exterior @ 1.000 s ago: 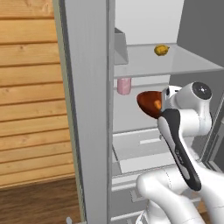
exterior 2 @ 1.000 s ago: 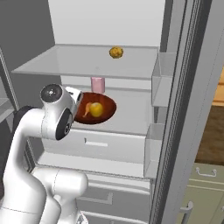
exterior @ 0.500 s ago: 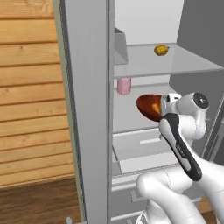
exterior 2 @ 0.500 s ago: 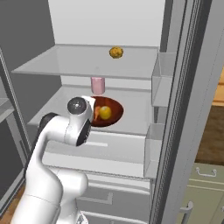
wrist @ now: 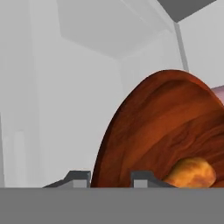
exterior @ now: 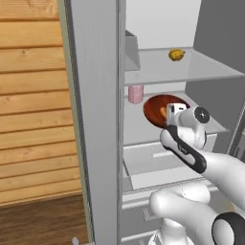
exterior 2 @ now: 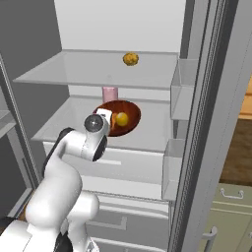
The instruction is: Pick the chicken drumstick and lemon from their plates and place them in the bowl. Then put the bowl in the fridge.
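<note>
The reddish-brown bowl [exterior: 158, 106] [exterior 2: 129, 114] [wrist: 166, 127] is held tilted above the middle shelf of the open fridge [exterior: 95, 119] [exterior 2: 98, 74]. The bright yellow lemon [exterior 2: 122, 118] lies inside it. An orange-brown lump [wrist: 192, 173] low in the bowl looks like the chicken drumstick. My gripper [exterior: 173, 111] [exterior 2: 104, 116] [wrist: 110, 177] is at the bowl's near rim, one fingertip outside and one inside, shut on the rim. The plates are out of view.
A dull golden lumpy fruit [exterior: 176, 54] [exterior 2: 130, 59] lies on the upper shelf. A pink cup [exterior: 135, 94] [exterior 2: 109, 93] stands just behind the bowl. Door bins [exterior 2: 179, 93] and the long door edge [exterior 2: 206, 123] flank the right; a wooden wall [exterior: 33, 95] is left.
My arm has reached forward into the fridge, carrying the bowl deeper over the middle shelf toward the pink cup.
</note>
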You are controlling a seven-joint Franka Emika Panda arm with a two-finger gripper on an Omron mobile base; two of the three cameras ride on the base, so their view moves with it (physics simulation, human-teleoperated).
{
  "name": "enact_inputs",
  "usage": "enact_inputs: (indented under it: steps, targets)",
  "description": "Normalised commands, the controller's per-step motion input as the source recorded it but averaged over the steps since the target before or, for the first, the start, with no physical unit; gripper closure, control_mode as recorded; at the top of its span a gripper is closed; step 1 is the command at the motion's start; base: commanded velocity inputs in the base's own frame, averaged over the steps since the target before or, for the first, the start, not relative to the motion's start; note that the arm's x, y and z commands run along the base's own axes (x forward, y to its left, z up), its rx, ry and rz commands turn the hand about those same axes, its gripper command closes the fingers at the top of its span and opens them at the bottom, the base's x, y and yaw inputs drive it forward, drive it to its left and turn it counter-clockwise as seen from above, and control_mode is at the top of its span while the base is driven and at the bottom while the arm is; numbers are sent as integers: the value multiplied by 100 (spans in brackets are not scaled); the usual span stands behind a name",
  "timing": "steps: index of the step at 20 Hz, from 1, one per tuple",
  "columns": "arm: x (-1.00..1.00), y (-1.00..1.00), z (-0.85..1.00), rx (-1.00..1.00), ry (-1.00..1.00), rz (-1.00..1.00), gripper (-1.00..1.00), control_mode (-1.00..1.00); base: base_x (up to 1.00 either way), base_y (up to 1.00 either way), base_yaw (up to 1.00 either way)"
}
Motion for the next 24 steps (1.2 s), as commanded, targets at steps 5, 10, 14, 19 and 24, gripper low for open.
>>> enact_inputs:
  steps: [5,10,14,19,24]
  targets:
    - [33,0,0,0,1,0,100,-100,0,0,0]
    - [9,0,1,0,0,0,-100,-100,0,0,0]
    - [-6,0,36,0,0,-3,-100,-100,0,0,0]
    - [-66,0,38,0,0,-13,-100,-100,0,0,0]
    - [-82,0,28,8,0,-23,-100,-100,0,0,0]
